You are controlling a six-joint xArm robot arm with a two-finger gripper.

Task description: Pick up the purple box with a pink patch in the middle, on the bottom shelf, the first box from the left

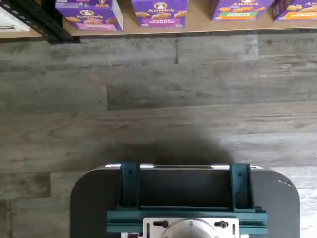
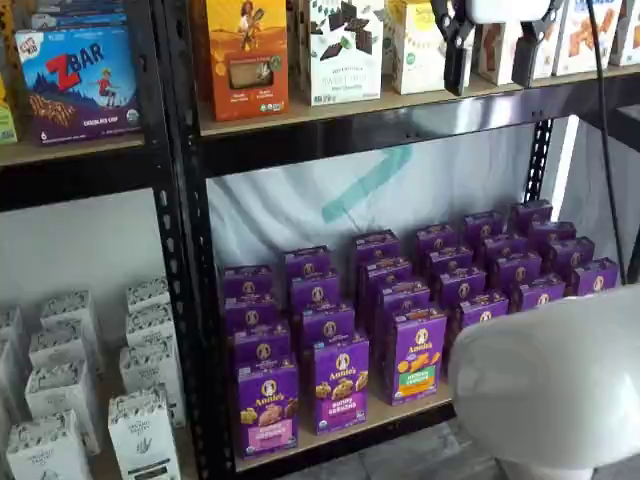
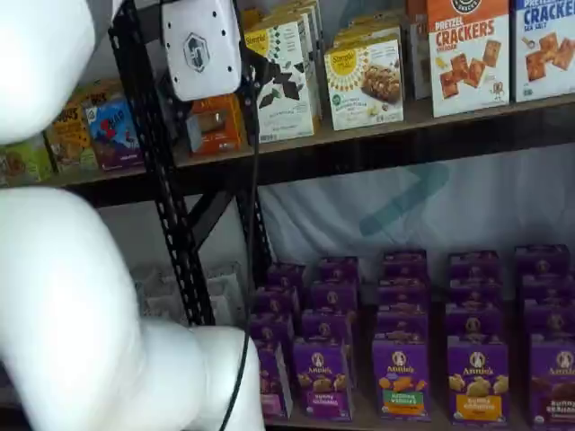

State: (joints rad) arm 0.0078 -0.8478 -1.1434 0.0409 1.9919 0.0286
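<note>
purple box [image 2: 267,407] in view | claw [image 2: 490,50] fingers apart

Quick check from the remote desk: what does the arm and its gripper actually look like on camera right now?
The arm is made of smooth, rounded white segments. The gripper has a white body with two black fingers; a grey hexagonal logo marks the body in a shelf view. A thin black cable hangs beside it.

Purple box [image 2: 267,407] — upright, pink label band, bottom shelf's [image 2: 390,415] front-left corner
</note>
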